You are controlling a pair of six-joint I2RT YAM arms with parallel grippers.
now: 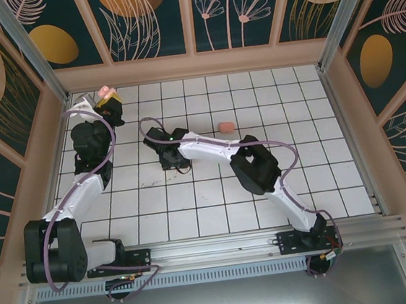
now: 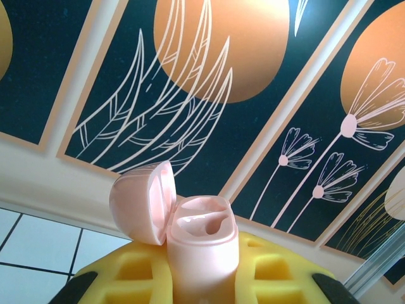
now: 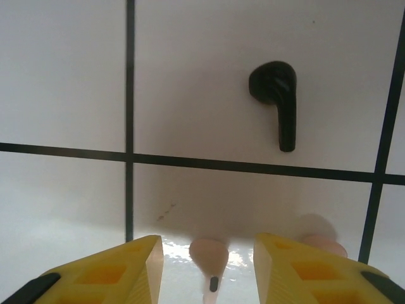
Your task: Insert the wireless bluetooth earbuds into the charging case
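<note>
L gripper (image 2: 202,278) is closed on the pink charging case (image 2: 202,244), lid (image 2: 142,201) hinged open, held up near the far-left corner. R gripper (image 3: 207,244) has jaws apart, nothing held, straddling a pale pink earbud (image 3: 209,256) on the tabletop (image 3: 63,95). The black earbud (image 3: 276,104) lies beyond, apart. Possibly a 2nd pale bud behind the R finger; view poor. I'd descend straight, pinch the bud body not the stem, w/o dragging.
</note>
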